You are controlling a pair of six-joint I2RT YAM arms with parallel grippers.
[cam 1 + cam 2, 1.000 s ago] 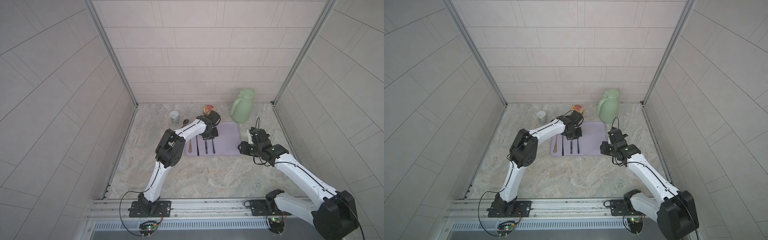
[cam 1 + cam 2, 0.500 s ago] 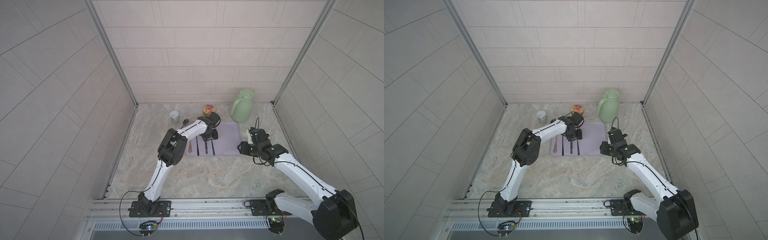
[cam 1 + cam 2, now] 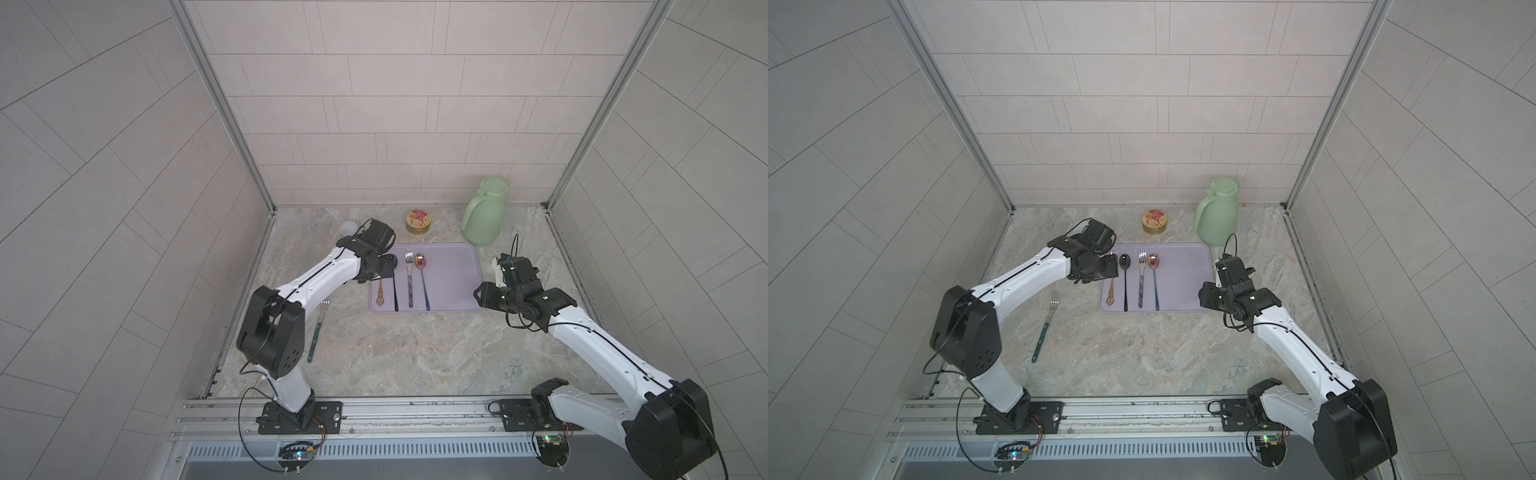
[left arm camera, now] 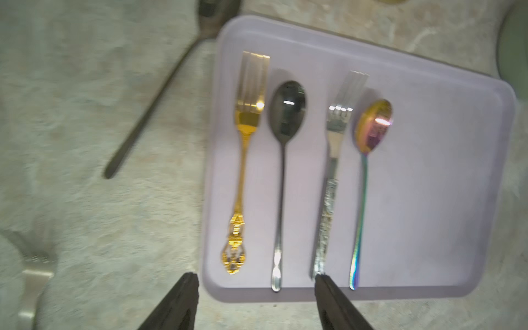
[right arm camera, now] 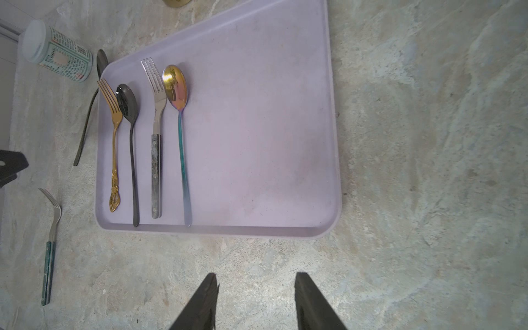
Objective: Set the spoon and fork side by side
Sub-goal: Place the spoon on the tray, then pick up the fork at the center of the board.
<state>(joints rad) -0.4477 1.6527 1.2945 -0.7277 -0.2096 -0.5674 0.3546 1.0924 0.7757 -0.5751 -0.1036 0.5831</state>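
We see the black spoon (image 4: 287,111) lying just beside the gold fork (image 4: 248,114) on the lilac tray (image 4: 428,171), our left claw (image 4: 255,276) apart and empty by the tray's edge, our right claw (image 5: 256,275) apart too, empty above the bench (image 5: 428,143)

Cutlery colours on the lilac tray (image 5: 257,143).
Gold fork (image 5: 115,137), black spoon (image 5: 132,148), grey-marbled silver fork (image 5: 156,143), iridescent spoon (image 5: 180,128); beside the tray, teal-handled fork (image 5: 50,251).
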